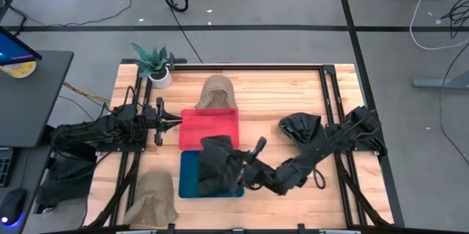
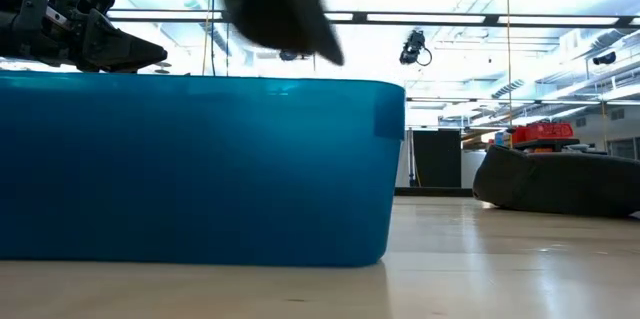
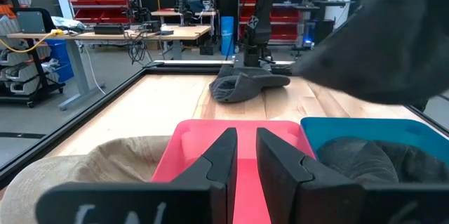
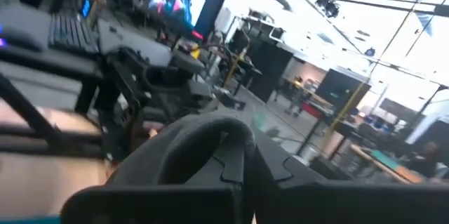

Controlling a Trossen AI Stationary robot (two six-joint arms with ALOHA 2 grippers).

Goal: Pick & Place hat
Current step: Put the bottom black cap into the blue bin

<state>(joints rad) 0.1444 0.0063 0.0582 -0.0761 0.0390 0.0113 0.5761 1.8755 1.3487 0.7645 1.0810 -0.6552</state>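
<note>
Dark grey fabric hat (image 1: 214,162) held above the blue plastic bin (image 1: 187,183).
Right gripper (image 1: 248,162) is clamped on it; left gripper (image 1: 174,121), fingers nearly together, waits beside the red tray (image 1: 220,125).

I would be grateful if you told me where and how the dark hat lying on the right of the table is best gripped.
The dark hat lies slumped and crumpled on the wood, clear of the red bin and blue bin. I would come straight down from above and pinch a raised fold near its crown, since the soft fabric offers no firm rim. The right gripper is busy holding another dark hat.

Potted plant (image 1: 155,64) (green, white pot) at table's (image 1: 278,87) far-left corner
</note>
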